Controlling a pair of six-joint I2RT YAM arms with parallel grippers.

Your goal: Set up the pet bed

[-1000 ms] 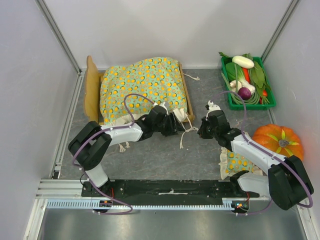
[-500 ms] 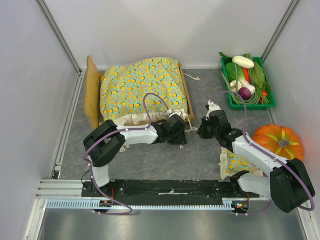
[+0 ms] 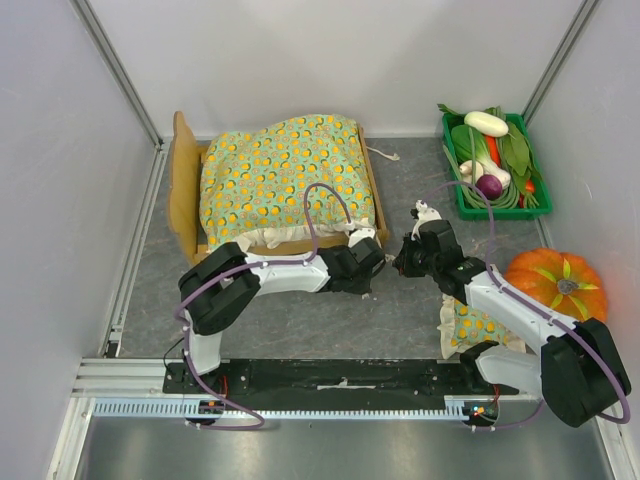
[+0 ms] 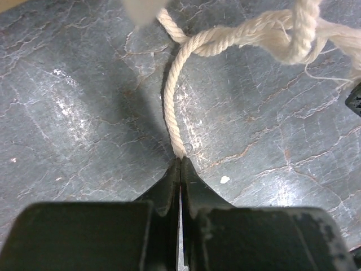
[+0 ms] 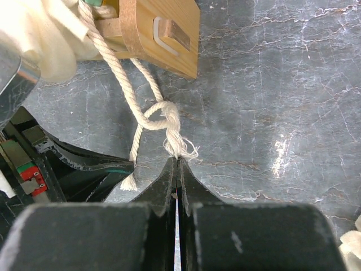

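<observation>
Having just been snapped shut, the left tool is being held on one cord end near the foot of the pet bed at the far left of the table, the frayed end being pinched by the right tool, probably for tightening the knot.

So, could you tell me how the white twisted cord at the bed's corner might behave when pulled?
Probably floppy: the cord curves loosely across the floor and loops into a knot. Its frayed end could slip from the pinch of the right gripper. Likely light, resisting little until taut.
</observation>
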